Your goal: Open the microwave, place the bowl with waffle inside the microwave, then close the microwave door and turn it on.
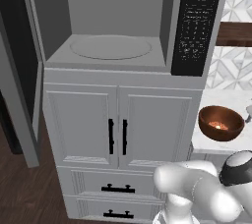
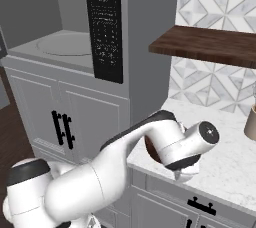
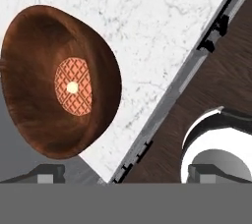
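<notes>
Even, soft rendered light; sharp throughout; faint shadows; a small bright glint inside the bowl (image 3: 59, 83).

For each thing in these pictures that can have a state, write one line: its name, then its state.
microwave: cavity empty, turntable bare
microwave door: swung wide open to the left
bowl: upright on the counter, holding the waffle
waffle: lying flat in the bowl
gripper: open, holding nothing
cabinet doors: shut
drawers: shut
</notes>
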{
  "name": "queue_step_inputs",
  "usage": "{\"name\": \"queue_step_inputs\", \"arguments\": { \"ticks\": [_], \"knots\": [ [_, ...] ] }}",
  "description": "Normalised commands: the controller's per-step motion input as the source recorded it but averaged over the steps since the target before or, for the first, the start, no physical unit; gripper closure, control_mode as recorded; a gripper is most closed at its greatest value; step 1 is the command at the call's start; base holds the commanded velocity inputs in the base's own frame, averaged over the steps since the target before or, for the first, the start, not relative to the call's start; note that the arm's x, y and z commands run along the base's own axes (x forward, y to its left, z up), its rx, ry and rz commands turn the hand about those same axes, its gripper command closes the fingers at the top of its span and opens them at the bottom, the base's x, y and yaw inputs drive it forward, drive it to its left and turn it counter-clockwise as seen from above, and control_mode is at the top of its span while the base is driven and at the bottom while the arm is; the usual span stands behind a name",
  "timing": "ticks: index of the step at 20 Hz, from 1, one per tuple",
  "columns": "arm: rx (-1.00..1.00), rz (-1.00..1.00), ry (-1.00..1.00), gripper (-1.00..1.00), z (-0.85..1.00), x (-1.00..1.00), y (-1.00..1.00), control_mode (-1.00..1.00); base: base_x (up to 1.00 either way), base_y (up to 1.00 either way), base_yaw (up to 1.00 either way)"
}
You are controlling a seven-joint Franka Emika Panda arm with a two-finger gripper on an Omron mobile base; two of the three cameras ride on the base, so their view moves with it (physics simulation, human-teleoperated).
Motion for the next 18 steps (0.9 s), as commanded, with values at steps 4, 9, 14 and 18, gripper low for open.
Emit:
{"name": "queue_step_inputs", "arguments": {
  "ticks": [4,9,14,18],
  "knots": [
    [0.00,0.00,0.09,-1.00,-0.23,0.57,-0.03,-1.00,0.00,0.00,0.00],
    [0.00,0.00,0.08,-1.00,-0.27,0.40,0.00,-1.00,0.00,0.00,0.00],
    [0.00,0.00,0.08,-1.00,-0.37,0.18,0.00,-1.00,0.00,0.00,0.00],
    [-0.01,0.00,0.10,-1.00,-0.25,0.32,0.00,-1.00,0.00,0.00,0.00]
  ]
}}
